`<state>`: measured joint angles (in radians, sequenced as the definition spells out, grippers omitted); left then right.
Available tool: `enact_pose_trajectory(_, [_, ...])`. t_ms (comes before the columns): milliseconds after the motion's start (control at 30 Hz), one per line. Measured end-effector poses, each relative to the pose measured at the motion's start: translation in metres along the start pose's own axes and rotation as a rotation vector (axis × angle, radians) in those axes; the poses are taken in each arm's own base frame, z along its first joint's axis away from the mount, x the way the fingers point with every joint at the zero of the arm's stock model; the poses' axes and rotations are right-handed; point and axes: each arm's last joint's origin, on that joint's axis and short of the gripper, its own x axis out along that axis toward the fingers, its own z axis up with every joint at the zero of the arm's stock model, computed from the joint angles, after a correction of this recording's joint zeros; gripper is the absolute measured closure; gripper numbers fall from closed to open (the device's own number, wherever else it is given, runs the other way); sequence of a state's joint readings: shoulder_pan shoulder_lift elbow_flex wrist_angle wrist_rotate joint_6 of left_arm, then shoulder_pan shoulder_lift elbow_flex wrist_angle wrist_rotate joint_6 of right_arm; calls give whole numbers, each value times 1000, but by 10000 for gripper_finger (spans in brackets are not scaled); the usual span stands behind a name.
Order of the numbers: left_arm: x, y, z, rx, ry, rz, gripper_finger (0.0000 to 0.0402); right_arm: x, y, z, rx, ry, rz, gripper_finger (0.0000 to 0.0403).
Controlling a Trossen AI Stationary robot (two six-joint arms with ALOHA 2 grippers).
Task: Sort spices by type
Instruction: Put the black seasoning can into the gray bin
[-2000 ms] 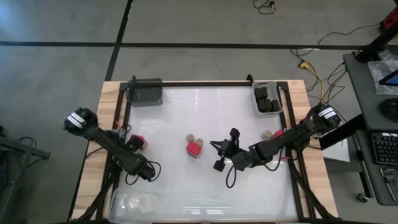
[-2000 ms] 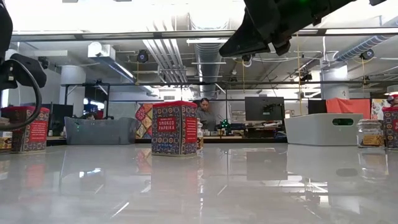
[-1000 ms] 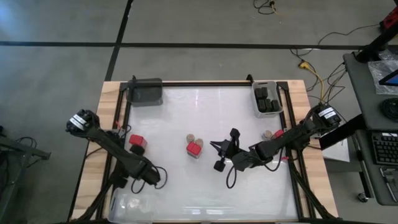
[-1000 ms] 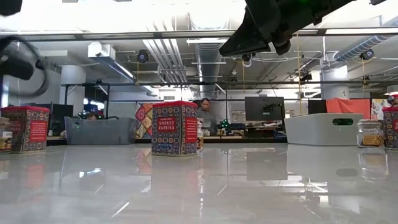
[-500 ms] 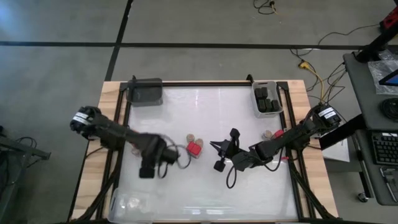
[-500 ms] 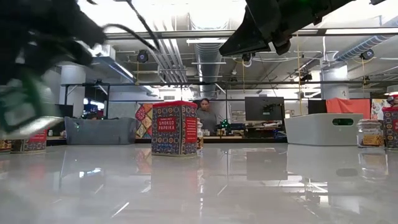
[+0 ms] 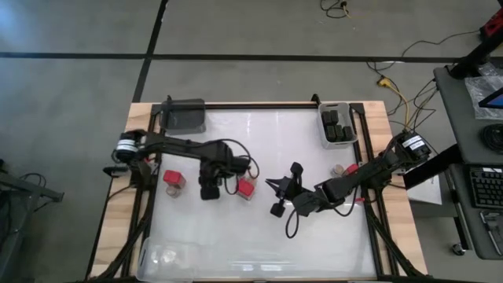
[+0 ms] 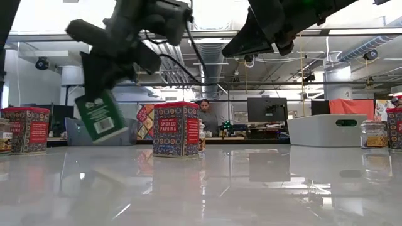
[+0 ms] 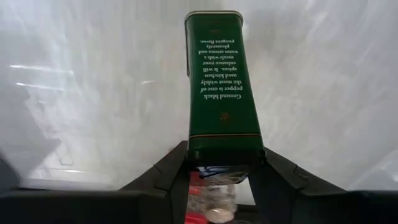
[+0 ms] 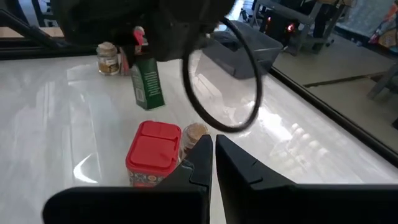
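One left pincer (image 8: 107,94) mid-air — tilted green pepper tin (image 8: 100,117) clamped.

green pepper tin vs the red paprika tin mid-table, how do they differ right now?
Colour: the green tin is dark green, labelled ground black pepper; the red-lidded tin reads smoked paprika.
Support: the green tin hangs above the table in the left gripper, jaws clamped on one end; the red-lidded tin stands on the table, ungripped.
Pose: the green tin is tilted; the red-lidded tin is upright.
Shared: both are blocky, printed spice tins.
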<state>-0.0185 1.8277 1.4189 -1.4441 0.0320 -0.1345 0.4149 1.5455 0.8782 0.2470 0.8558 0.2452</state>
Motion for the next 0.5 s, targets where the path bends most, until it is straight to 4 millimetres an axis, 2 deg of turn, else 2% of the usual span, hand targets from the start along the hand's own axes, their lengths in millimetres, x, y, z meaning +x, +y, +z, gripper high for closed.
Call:
enact_pose_trajectory(300, [-1,6,34,26,18,-7,281,-1,0,-3,16,21,-2,390])
enact_pose_trajectory(500, [8,7,41,41,59,-5,280,-4,3,-4,12,19,12,390])
